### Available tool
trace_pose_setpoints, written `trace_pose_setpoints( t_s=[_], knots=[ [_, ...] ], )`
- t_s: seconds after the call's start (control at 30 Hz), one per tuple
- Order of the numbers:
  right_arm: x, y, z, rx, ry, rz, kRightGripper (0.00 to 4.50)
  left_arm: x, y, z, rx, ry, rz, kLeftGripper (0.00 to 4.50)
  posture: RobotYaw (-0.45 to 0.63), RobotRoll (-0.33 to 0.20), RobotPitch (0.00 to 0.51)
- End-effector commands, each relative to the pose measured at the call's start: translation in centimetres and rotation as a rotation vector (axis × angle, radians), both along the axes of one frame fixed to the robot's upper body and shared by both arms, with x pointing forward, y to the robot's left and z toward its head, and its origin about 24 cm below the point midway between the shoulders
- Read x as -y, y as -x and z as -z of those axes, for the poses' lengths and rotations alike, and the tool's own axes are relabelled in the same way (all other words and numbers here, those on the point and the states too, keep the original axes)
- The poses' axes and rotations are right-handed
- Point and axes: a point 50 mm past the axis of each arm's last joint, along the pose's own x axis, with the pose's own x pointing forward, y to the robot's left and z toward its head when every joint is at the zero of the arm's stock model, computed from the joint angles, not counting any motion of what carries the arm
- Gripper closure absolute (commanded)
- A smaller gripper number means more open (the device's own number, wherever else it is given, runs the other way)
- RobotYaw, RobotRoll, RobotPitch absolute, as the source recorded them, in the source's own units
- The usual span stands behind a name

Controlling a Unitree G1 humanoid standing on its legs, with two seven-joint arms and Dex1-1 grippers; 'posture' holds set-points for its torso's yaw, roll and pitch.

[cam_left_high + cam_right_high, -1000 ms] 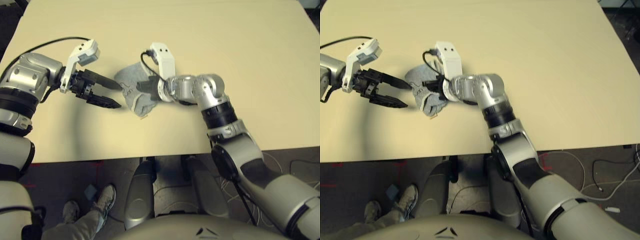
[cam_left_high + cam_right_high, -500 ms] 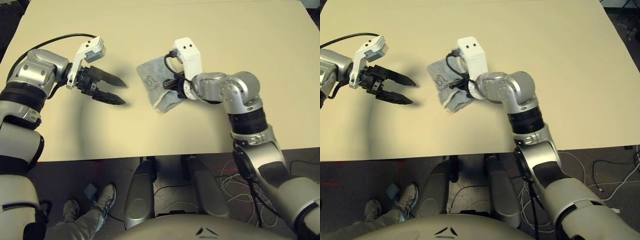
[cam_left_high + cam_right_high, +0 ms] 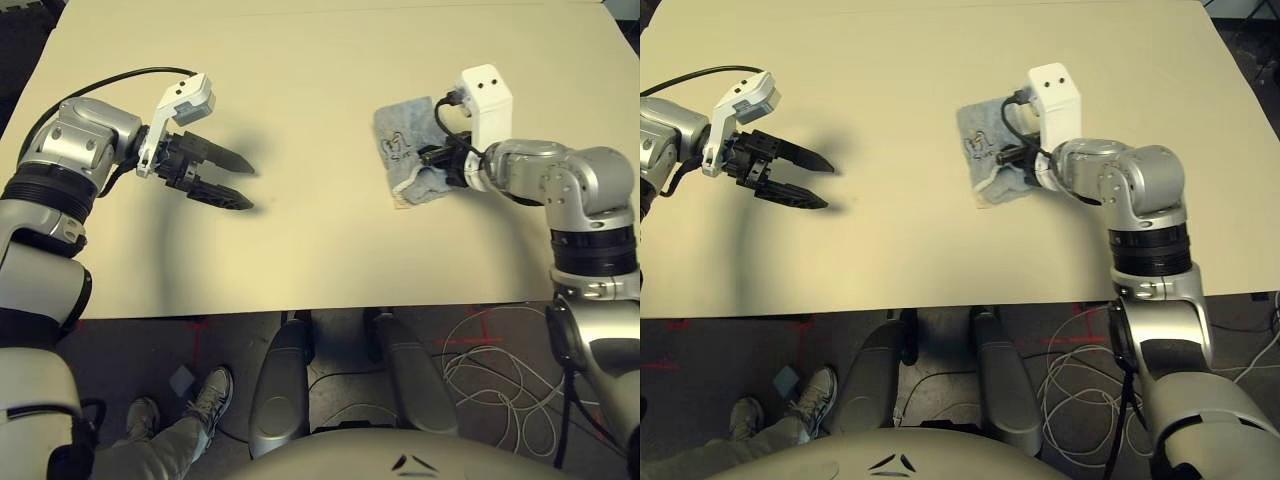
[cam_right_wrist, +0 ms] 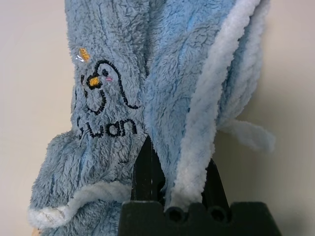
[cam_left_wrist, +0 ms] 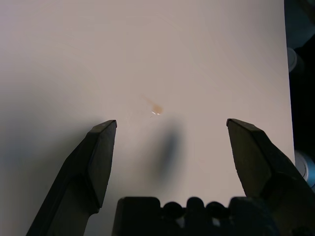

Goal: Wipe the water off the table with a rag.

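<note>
The rag, a folded grey-blue terry towel with cream-white edging and a dark stitched logo, lies on the right half of the table, closer to the centre than to the right edge and about midway between the near and far edges. The right gripper is clamped on it: in the right wrist view its two black fingers stand close together with a fold of the towel and its white hem pinched between them, the rest of the cloth spread on the tabletop. In the left wrist view a small tan-brown spot of water with a bright glint sits on the bare surface beyond the left gripper, whose fingers are spread wide and grasp nothing. That gripper hovers over the left half of the tabletop, well apart from the rag, casting a dark shadow on the pale surface beneath.
</note>
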Motion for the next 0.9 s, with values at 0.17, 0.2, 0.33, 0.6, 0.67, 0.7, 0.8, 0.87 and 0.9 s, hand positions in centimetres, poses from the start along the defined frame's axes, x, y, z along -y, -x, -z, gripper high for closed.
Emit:
trace_pose_setpoints(
  t_s=[0.17, 0.2, 0.33, 0.6, 0.67, 0.7, 0.8, 0.87, 0.9],
  knots=[
    [4.5, -0.4, 1.2, -0.041, 0.066, 0.164, 4.5, -0.3, -0.2, 0.3, -0.01, -0.022, -0.018, 0.0, 0.0, 0.0, 0.317],
    [4.9, -0.4, 1.2, -0.038, 0.074, 0.175, 4.5, -0.2, -0.3, 0.3, -0.002, -0.013, -0.02, 0.0, 0.01, 0.0, 0.319],
    [5.9, -0.5, 1.6, -0.041, 0.089, 0.209, 4.5, -0.2, -0.5, 0.4, 0.002, -0.007, -0.027, 0.0, 0.01, 0.0, 0.32],
    [6.0, -0.5, 1.6, -0.03, 0.078, 0.211, 4.5, 0.5, -2.9, -0.6, 0.222, 0.143, -0.201, 0.0, 0.01, 0.0, 0.313],
    [6.0, -0.6, 1.5, -0.021, 0.072, 0.214, 4.5, 0.8, -3.8, -1.0, 0.332, 0.203, -0.297, 0.0, 0.01, 0.0, 0.311],
    [6.0, -0.6, 1.5, -0.017, 0.071, 0.215, 4.5, 0.9, -4.2, -1.2, 0.376, 0.232, -0.341, 0.0, 0.01, 0.0, 0.312],
    [6.0, -0.7, 1.5, -0.001, 0.077, 0.217, 4.5, 0.7, -4.9, -1.4, 0.49, 0.311, -0.477, 0.0, 0.01, 0.0, 0.31],
    [5.9, -0.7, 1.6, 0.002, 0.075, 0.218, 4.5, 0.6, -5.2, -1.2, 0.524, 0.342, -0.534, 0.0, 0.01, 0.0, 0.309],
    [5.9, -0.7, 1.6, 0.003, 0.073, 0.221, 4.5, 0.4, -5.3, -1.0, 0.541, 0.361, -0.573, 0.0, 0.01, 0.0, 0.309]
  ],
)
